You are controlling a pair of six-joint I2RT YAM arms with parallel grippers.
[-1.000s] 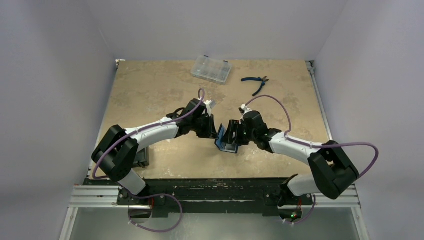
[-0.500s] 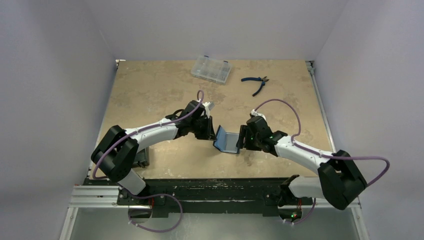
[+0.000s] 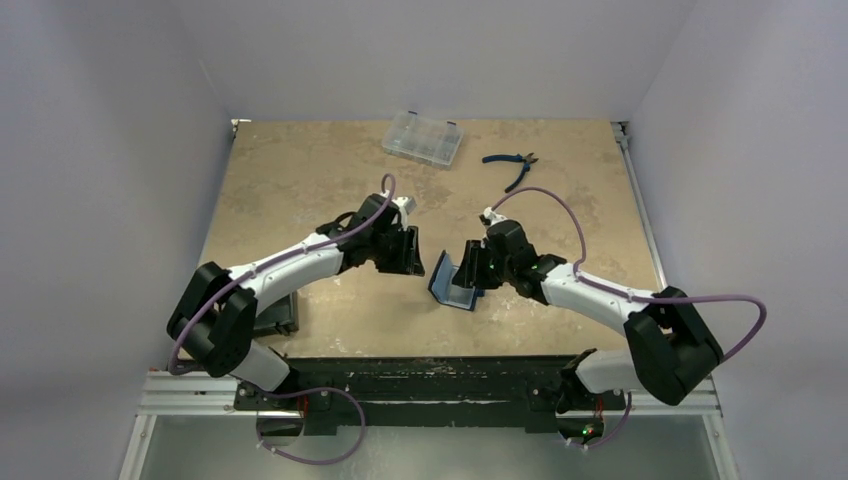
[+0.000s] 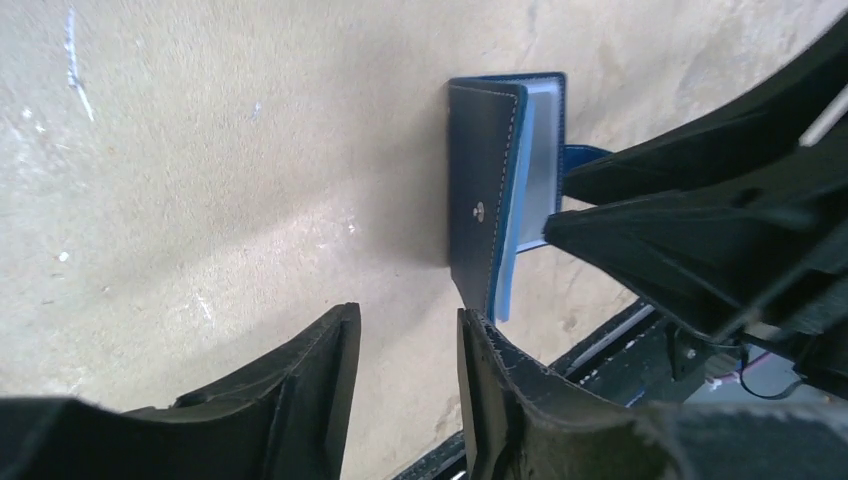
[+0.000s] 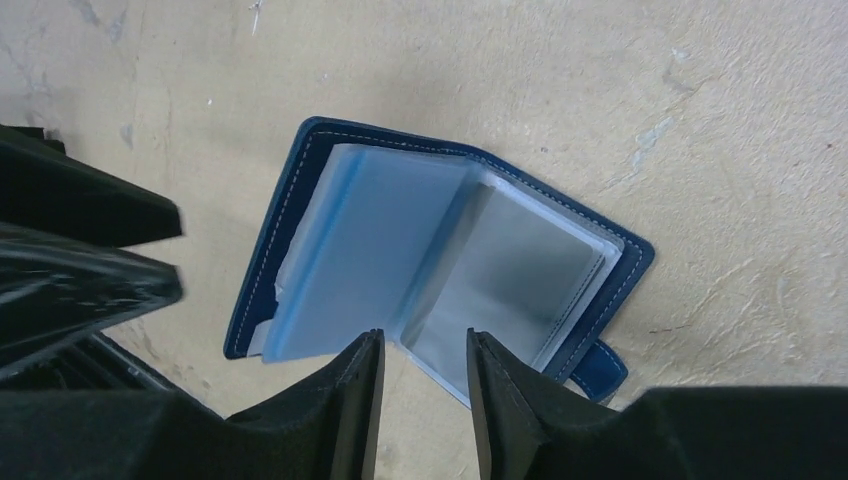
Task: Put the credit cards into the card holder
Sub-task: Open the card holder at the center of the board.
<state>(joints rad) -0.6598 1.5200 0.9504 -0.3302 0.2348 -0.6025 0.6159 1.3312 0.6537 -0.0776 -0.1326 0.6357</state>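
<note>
At the near edge of the table (image 3: 300,190), beside the left arm's base, a black object (image 3: 280,318) lay mostly hidden under the arm. Further in, near the middle of the table, the two arms met from either side with the card holder (image 3: 450,282) between them. The holder was dark navy outside and brighter blue inside. It sat on the table partly open like a book, its left cover raised, its clear plastic sleeves fanned out and its snap tab reaching toward the right arm. The left gripper (image 4: 405,322) hung just beside the raised outer cover, the one with the small light stud. Its jaws stood somewhat apart, with nothing between them and touching nothing. The right gripper (image 5: 425,345) faced the open side, its jaws likewise partly parted, and the lower edge of a sleeve showed in the gap. Whether the fingers pressed on that sleeve could not be told. At the far edge lay a clear compartment case (image 3: 422,138), and well to its right a pair of blue-handled pliers (image 3: 512,166).
</note>
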